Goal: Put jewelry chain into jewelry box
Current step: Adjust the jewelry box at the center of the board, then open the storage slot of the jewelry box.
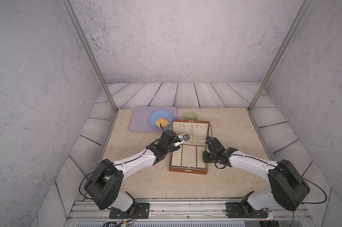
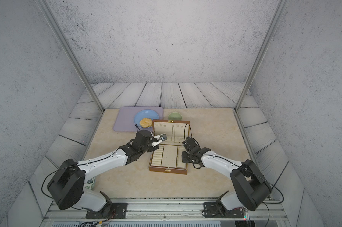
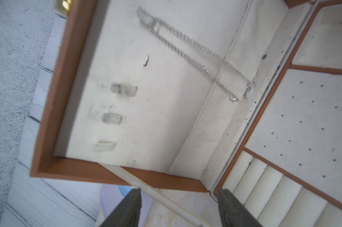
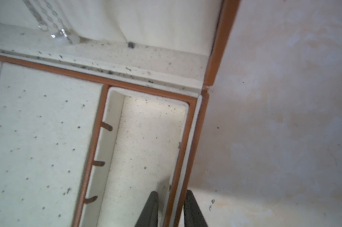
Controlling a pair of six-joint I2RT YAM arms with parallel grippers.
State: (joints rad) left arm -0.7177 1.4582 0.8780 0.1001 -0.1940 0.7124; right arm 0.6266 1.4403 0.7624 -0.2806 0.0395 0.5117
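The brown jewelry box (image 1: 188,171) (image 2: 167,170) stands open mid-table, its lid upright. The jewelry chain (image 1: 192,133) (image 2: 173,134) hangs doubled from a hook in the cream lid (image 3: 162,110). In the left wrist view the jewelry chain (image 3: 195,49) ends in a small pendant (image 3: 250,88) near the hinge. My left gripper (image 1: 183,141) (image 3: 181,190) is open at the lid's left edge, holding nothing. My right gripper (image 1: 207,145) (image 4: 171,192) straddles the box's right wall (image 4: 188,149), one finger inside the right compartment and one outside, partly open.
A lilac tray (image 1: 138,121) at the back left carries a blue plate (image 1: 153,118) with a pastry (image 1: 161,122). A green bowl (image 1: 190,116) stands just behind the lid. Metal frame posts rise at both back corners of the table.
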